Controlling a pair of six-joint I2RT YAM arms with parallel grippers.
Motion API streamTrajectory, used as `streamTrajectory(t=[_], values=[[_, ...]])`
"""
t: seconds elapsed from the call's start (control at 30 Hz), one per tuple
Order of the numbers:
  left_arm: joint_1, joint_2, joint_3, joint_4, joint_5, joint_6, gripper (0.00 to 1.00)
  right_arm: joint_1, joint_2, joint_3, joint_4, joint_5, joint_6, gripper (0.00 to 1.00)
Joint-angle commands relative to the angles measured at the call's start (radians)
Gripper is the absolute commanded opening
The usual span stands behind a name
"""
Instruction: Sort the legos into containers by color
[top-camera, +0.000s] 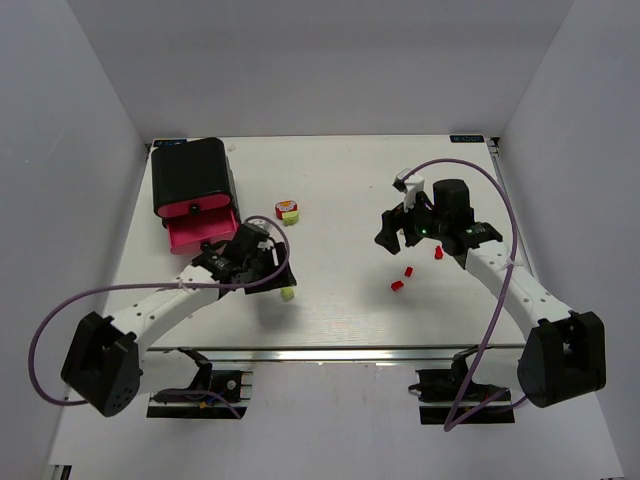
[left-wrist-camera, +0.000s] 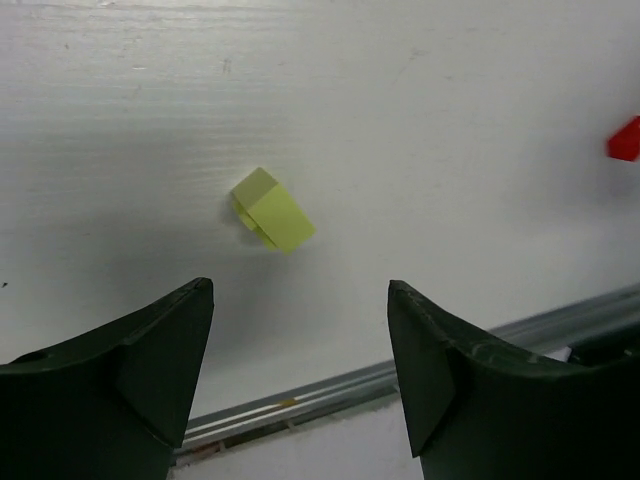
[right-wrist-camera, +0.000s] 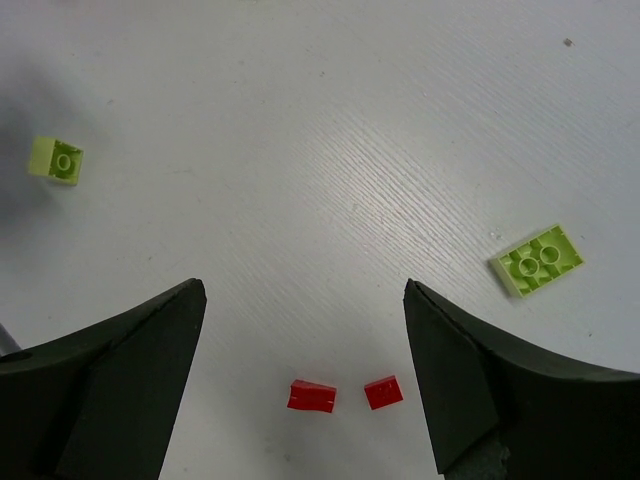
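The black housing (top-camera: 188, 172) stands at the back left with its lowest pink drawer (top-camera: 198, 234) pulled open. My left gripper (top-camera: 268, 268) is open and empty, just left of a lime-green brick (top-camera: 288, 294). In the left wrist view that brick (left-wrist-camera: 272, 210) lies on the table ahead of the fingertips, with a red brick (left-wrist-camera: 624, 140) at the right edge. My right gripper (top-camera: 398, 240) is open and empty above the table. Two red bricks (right-wrist-camera: 311, 396) (right-wrist-camera: 383, 392) lie below it between the fingers. Lime-green bricks show.
A third red brick (top-camera: 438, 254) lies by the right gripper. A lime and red piece (top-camera: 288, 210) sits mid-table. The right wrist view shows a lime plate (right-wrist-camera: 537, 260) and a small lime brick (right-wrist-camera: 56, 160). The table's front rail (left-wrist-camera: 400, 375) is close to the left gripper.
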Motion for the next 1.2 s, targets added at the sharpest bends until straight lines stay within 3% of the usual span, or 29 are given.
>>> streamTrajectory(t=[0.0,0.23,0.37,0.5,0.63,0.83,0.93,1.17], values=[[-0.062,0.073,0.058,-0.022,-0.226,-0.005,0.80,-0.008,-0.005,0.047,0.027,0.012,0.009,0.85],[-0.177,0.282,0.147,-0.018,-0.351,-0.046,0.79,-0.018,-0.018,0.045,0.032,0.009,0.012,0.84],[-0.216,0.353,0.185,-0.024,-0.399,-0.071,0.74,-0.022,-0.025,0.047,0.027,-0.005,0.012,0.84],[-0.236,0.390,0.215,-0.051,-0.441,-0.089,0.57,-0.025,-0.031,0.048,0.025,-0.010,0.012,0.84],[-0.245,0.384,0.221,-0.073,-0.468,-0.099,0.32,-0.028,-0.037,0.050,0.022,-0.020,0.012,0.83],[-0.254,0.315,0.299,-0.163,-0.558,-0.073,0.09,-0.030,-0.043,0.048,0.021,-0.033,0.013,0.82],[-0.234,0.250,0.360,-0.232,-0.650,-0.034,0.02,-0.030,-0.046,0.047,0.021,-0.037,0.015,0.82],[-0.200,0.170,0.497,-0.393,-0.954,0.039,0.02,-0.030,-0.048,0.047,0.021,-0.053,0.015,0.82]])
